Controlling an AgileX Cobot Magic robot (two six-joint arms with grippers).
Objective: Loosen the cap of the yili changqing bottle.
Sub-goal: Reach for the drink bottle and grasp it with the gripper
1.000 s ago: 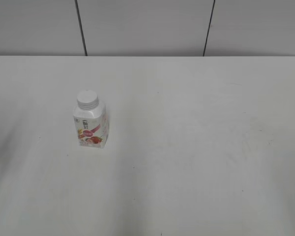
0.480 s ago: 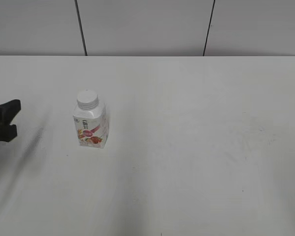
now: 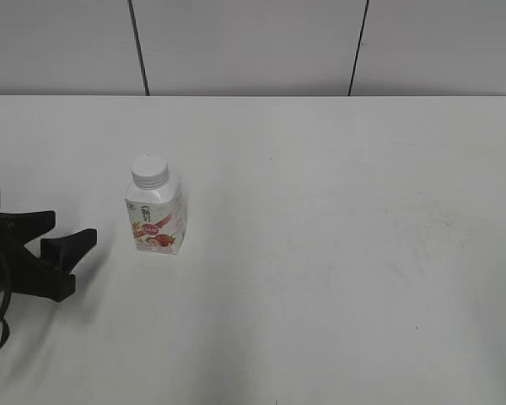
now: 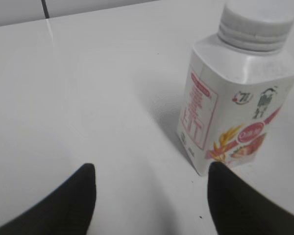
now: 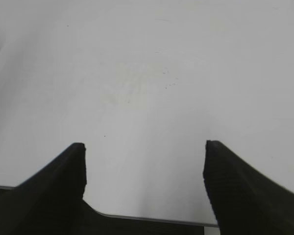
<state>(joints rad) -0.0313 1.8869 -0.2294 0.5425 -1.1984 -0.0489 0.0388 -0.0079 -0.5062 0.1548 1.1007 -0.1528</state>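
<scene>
Print shows only on the yili changqing bottle (image 4: 235,107). In the left wrist view its side panel carries a red-framed table of fine print, too small and blurred to read. The front face has a small round grey mark near the shoulder, dark upright characters beside it that cannot be made out, and a pink-red badge with pale lettering above the fruit graphic, also unreadable. In the exterior view the bottle (image 3: 155,213) shows the same pink-red label, with no legible words. The cap (image 4: 257,20) bears no readable text

Exterior looks down slantwise; left wrist closely shares the bottle (image 3: 155,211).
</scene>
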